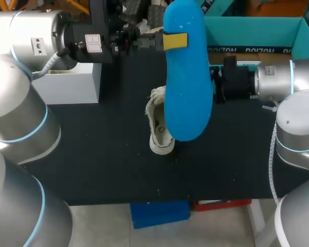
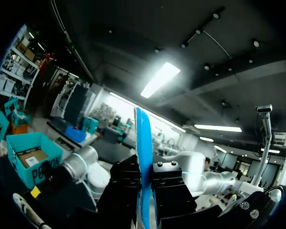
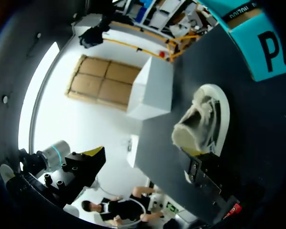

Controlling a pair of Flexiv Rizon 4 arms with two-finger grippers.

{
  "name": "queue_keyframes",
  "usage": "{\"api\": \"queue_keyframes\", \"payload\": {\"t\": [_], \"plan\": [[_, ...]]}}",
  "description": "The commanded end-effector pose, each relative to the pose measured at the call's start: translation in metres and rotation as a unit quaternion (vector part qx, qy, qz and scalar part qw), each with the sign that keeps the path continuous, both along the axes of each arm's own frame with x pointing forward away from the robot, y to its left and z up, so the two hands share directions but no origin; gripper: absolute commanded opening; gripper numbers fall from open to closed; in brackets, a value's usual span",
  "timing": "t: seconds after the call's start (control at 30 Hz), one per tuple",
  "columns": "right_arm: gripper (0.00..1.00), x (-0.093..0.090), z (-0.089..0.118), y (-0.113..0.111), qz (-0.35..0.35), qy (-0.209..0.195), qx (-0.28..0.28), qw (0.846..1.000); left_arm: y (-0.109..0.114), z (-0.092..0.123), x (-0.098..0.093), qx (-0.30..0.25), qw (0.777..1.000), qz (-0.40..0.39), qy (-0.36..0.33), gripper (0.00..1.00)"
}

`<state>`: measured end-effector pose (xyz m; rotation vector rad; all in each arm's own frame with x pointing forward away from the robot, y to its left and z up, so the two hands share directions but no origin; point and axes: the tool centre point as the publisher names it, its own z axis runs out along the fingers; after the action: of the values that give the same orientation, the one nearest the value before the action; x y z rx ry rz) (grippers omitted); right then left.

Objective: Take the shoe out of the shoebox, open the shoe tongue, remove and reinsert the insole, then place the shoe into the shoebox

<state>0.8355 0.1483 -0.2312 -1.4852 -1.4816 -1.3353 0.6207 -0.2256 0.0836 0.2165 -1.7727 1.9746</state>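
Left gripper (image 2: pixel 144 191): we find it raised above the table, its fingers clamped from two sides on the insole. One yellow tip lies flat on the face that the head view shows.
Blue foam insole (image 1: pixel 188 87): out of the shoe and held in the air. In the left wrist view it stands edge-on between the two black finger blocks and runs on well ahead of them. In the head view its broad face is turned up toward the camera.
Cream canvas shoe with white rubber sole (image 1: pixel 158 126): we see it sitting on the table, outside the shoebox, with the toe cap pointing at the near edge and the frayed opening facing up. The insole hides its right-hand side in the head view. In the right wrist view it lies just ahead of that gripper, with the bunched cloth of the collar clear of the two yellow tips we can see.
Right gripper (image 3: pixel 195 155): held above the table, clear of the shoe. It is wide open, though the head view hides it behind the insole.
Teal cardboard shoebox (image 1: pixel 255 28): open at the table's far side, close by the right gripper and well apart from the shoe.
White rectangular box (image 1: pixel 72 82): on the table below the left arm.
Black table top (image 1: pixel 92 154): bears the shoe and both boxes.
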Motion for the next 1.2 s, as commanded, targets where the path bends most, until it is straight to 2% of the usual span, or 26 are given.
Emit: {"api": "queue_keyframes", "payload": {"t": [0.03, 0.2, 0.27, 0.4, 0.7, 1.03, 1.1, 1.2], "plan": [[1.0, 0.001, 0.001, -0.003, -0.001, 0.012, -0.001, 1.0, -0.001, -0.001, -0.001, 0.001, 1.0, 0.001, 0.001, 0.0], [1.0, 0.001, 0.003, -0.003, -0.001, 0.032, 0.013, 0.999, -0.001, -0.001, -0.001, 0.001, 1.0, 0.001, 0.001, 0.0], [1.0, 0.002, 0.003, 0.0, 0.008, 0.037, 0.044, 0.998, -0.001, -0.001, -0.001, 0.001, 1.0, 0.001, 0.001, 0.0], [1.0, 0.003, 0.002, 0.005, 0.022, 0.048, 0.072, 0.996, -0.001, -0.001, -0.001, 0.001, 1.0, 0.001, 0.001, 0.0], [1.0, -0.001, 0.0, 0.012, 0.053, 0.065, 0.069, 0.994, -0.001, -0.001, -0.001, 0.001, 1.0, 0.001, 0.001, 0.0], [1.0, -0.003, 0.002, 0.012, 0.061, 0.057, 0.067, 0.994, -0.001, -0.001, -0.001, 0.001, 1.0, 0.001, 0.001, 0.0], [1.0, -0.003, 0.002, 0.012, 0.061, 0.057, 0.067, 0.994, -0.009, 0.004, 0.004, -0.026, 0.998, 0.013, -0.054, 0.0], [1.0, -0.003, 0.002, 0.012, 0.061, 0.057, 0.067, 0.994, -0.019, -0.008, 0.004, -0.056, 0.993, 0.02, -0.106, 0.0]]}}
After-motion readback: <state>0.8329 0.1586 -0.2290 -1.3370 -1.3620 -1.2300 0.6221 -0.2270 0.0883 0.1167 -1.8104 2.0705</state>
